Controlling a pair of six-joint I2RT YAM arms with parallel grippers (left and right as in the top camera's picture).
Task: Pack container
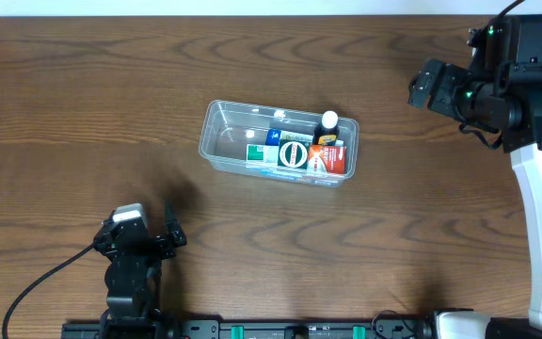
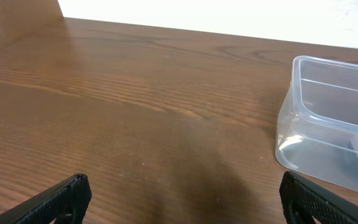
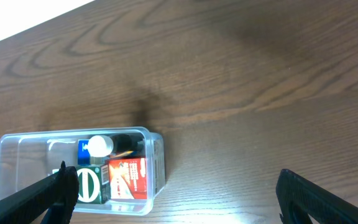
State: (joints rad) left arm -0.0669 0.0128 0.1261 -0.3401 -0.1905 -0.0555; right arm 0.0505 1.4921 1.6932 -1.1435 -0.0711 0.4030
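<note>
Container (image 1: 220, 141) holds boxes (image 1: 294, 155) and 1 bottle (image 1: 328, 122); left gripper (image 2: 182, 198), right gripper (image 3: 174, 190) gaping

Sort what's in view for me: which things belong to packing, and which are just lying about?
Job: container, with orange box, green-and-white box, blue box and white-capped bottle inside.
Lying about: nothing loose; only the wooden table.

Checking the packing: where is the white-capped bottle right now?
In the overhead view the white-capped bottle sits inside the container, at its right end against the far wall, right beside the orange box.
</note>
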